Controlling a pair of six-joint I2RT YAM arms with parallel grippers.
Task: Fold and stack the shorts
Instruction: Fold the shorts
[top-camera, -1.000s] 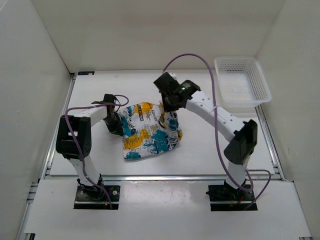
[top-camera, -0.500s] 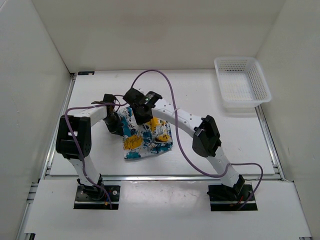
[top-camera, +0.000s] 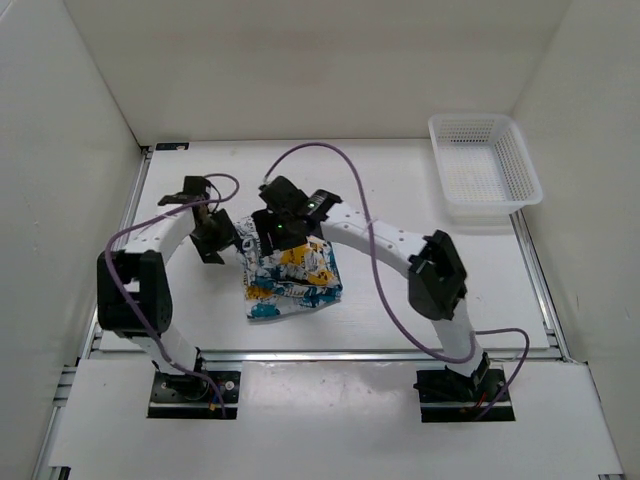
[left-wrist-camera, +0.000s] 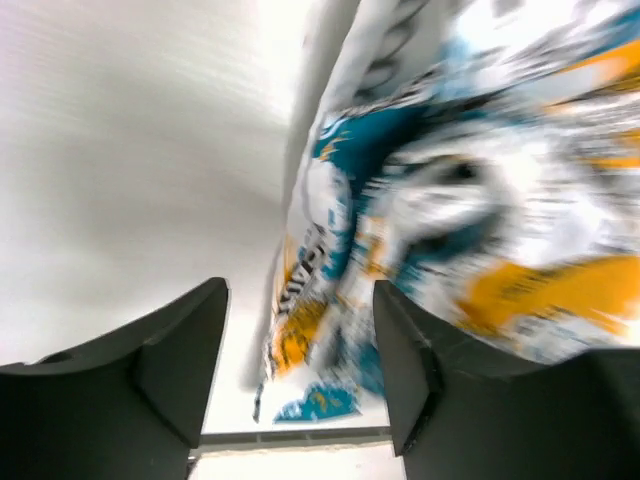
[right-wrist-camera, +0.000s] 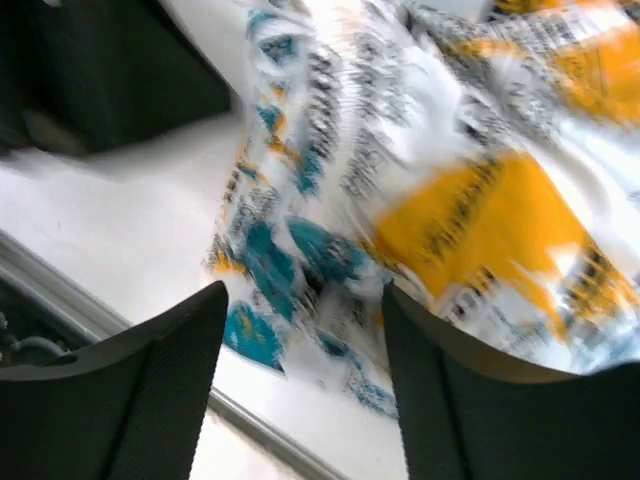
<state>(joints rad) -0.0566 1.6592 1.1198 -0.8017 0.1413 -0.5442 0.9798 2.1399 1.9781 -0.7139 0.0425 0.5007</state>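
Observation:
The shorts (top-camera: 292, 278), white with a teal, orange and black print, lie folded in a compact bundle on the table left of centre. My left gripper (top-camera: 213, 240) hovers just left of the bundle, apart from it, jaws open and empty. In the left wrist view the shorts (left-wrist-camera: 440, 200) fill the upper right beyond the spread fingers (left-wrist-camera: 180, 350). My right gripper (top-camera: 278, 232) is over the bundle's far edge, open, nothing between its jaws. The right wrist view shows the shorts (right-wrist-camera: 420, 190) lying below the parted fingers (right-wrist-camera: 160, 390).
A white mesh basket (top-camera: 484, 168) stands at the far right of the table. The table's metal front rail (top-camera: 330, 352) runs just near the bundle. White walls enclose the left, back and right sides.
The right arm swept left across the shorts, folding the right half over, and both grippers then opened and let go. The left gripper rose a little.

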